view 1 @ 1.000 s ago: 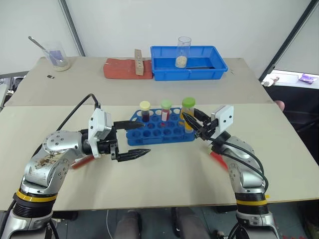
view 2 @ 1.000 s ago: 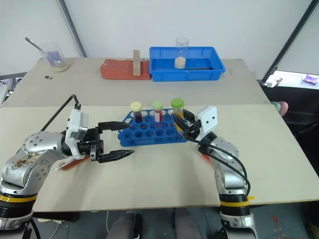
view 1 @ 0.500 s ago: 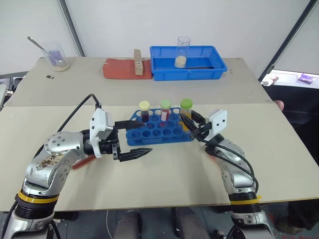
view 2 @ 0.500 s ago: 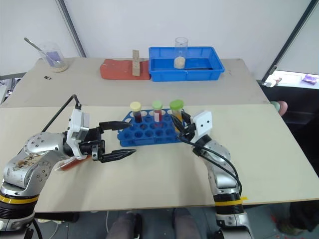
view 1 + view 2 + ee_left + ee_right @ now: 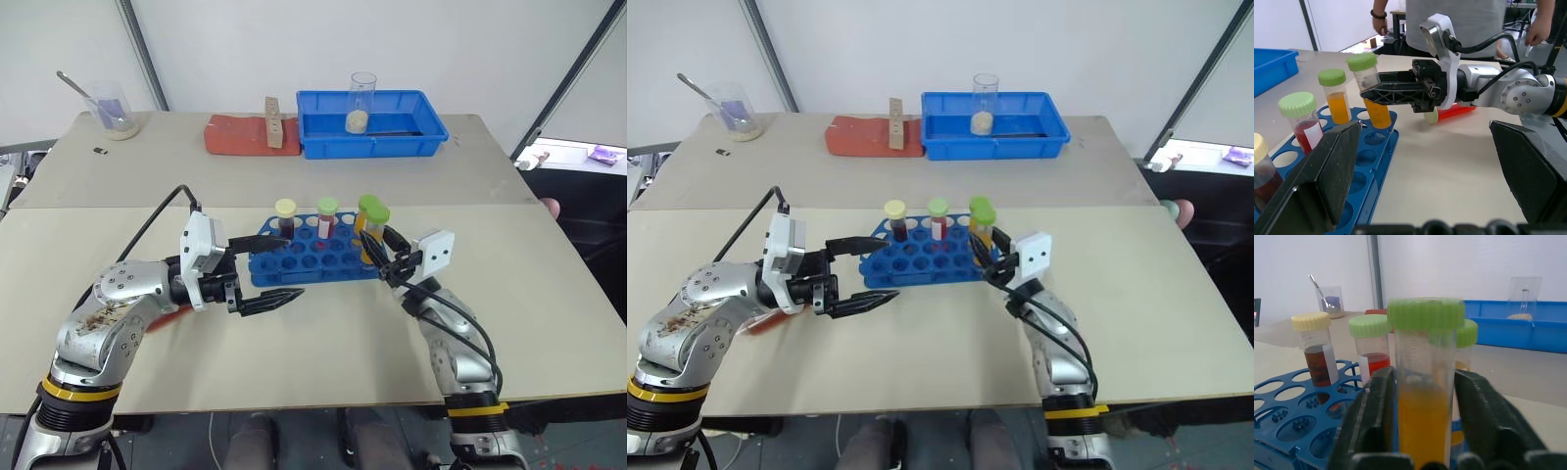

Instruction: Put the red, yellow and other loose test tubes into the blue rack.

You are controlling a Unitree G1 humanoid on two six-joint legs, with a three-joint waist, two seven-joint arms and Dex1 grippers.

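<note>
Surface point(image 5: 323, 362), pale and wide, carries the whole job, with a blue bin point(image 5: 372, 124), a red tray and a beaker with a spoon at its far edge around twelve and ten o'clock.

At the centre stands the blue rack point(image 5: 313, 258). Three capped tubes stand in its far row: a yellow-capped tube of dark liquid point(image 5: 285, 218), a green-capped tube of red liquid point(image 5: 326, 216) and a green-capped tube of orange liquid point(image 5: 1335, 95) at the rack's two o'clock corner. Most holes are open.

At eight o'clock of the rack the left gripper point(image 5: 263, 269) hovers level with its fingers spread wide and empty, one fingertip over the rack's near-left edge.

At three o'clock of the rack the right gripper point(image 5: 377, 247) brackets a fourth tube, green-capped with orange liquid point(image 5: 372, 227), leaning over the rack's right end. Whether the fingers clamp it or stand just off its wall cannot be told.

A red tube point(image 5: 1452, 111) lies loose on the surface beside the right arm, and another red object lies under the left forearm point(image 5: 162, 321).

By this reading the task is roughly half done: three seated, one going in, at least one loose.
</note>
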